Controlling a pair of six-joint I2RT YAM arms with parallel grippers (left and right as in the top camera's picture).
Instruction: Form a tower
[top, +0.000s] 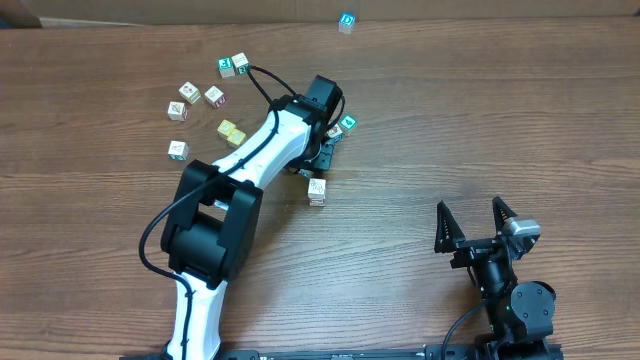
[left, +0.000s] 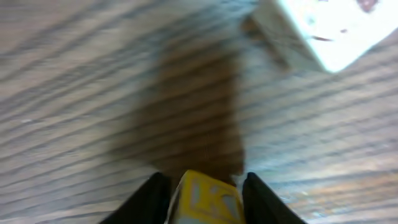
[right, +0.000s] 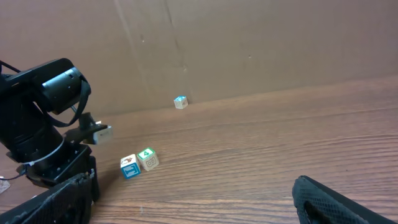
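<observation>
The brown wood-grain table (top: 520, 110) fills the overhead view, backed at its far edge by a plain brown cardboard wall (right: 261, 43).

There are two arms. The white-and-black left arm (top: 262, 150) reaches diagonally to mid-table. The black right arm (top: 510, 290) sits at the near right corner with bare wood around it.

The left gripper (left: 206, 208) has its dark fingers (left: 152, 199) close on either side of a small cube with a yellow face printed K (left: 205, 194). I cannot tell whether they press it. The right gripper (top: 470, 222) stands with its jaws spread wide and nothing between them.

A single cream alphabet cube with a blue-printed top stands alone near the table's far edge. It is close to the wall and well apart from both arms.

Left of the left arm lie eight loose cubes:
- six cream wooden alphabet cubes (top: 190, 92)
- two plain yellow cubes (top: 232, 132), touching each other

Two more, a blue-printed cube (right: 129, 167) and a green-printed cube marked 4 (right: 147, 158), sit side by side just right of the left wrist. One cream cube (top: 317, 190) lies near the arm, on its near side.
</observation>
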